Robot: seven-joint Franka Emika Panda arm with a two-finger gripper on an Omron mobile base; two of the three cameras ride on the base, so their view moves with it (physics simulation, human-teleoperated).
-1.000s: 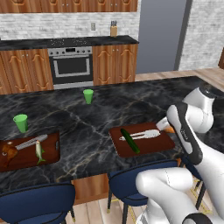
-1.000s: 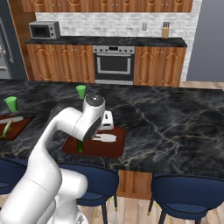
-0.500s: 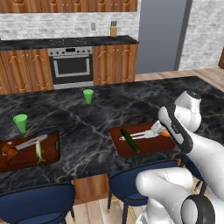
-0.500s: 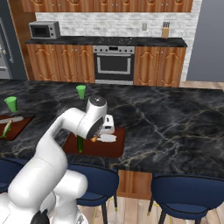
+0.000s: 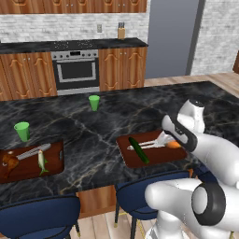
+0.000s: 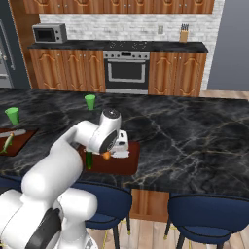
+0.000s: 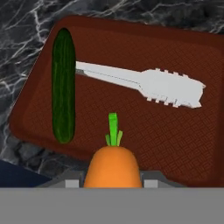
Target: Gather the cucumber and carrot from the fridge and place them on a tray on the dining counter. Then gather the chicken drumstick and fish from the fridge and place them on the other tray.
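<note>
My gripper [image 5: 171, 142] is shut on the carrot [image 5: 173, 144], holding it just over the right end of the brown tray [image 5: 154, 160] on the dining counter. In the hand view the carrot [image 7: 113, 168] pokes out between the jaws with its green stub toward the tray [image 7: 131, 124]. The cucumber [image 7: 63, 85] lies along the tray's left side, beside a white utensil [image 7: 153, 85]. From the right base view, the gripper [image 6: 109, 154] and carrot [image 6: 105, 156] hang over the tray [image 6: 122, 165] next to the cucumber [image 6: 89, 160]. The other tray [image 5: 28, 167] holds the chicken drumstick [image 5: 8, 161] and fish [image 5: 41, 161].
Two green cups [image 5: 94, 102] [image 5: 21, 131] stand on the black marble counter behind the trays. Blue stools [image 5: 37, 219] line the counter's near edge. An oven [image 5: 77, 71] and wooden cabinets run along the back wall.
The hand has shifted slightly left and down over the tray's right end, still carrying the carrot. Both trays and their contents have stayed put.
</note>
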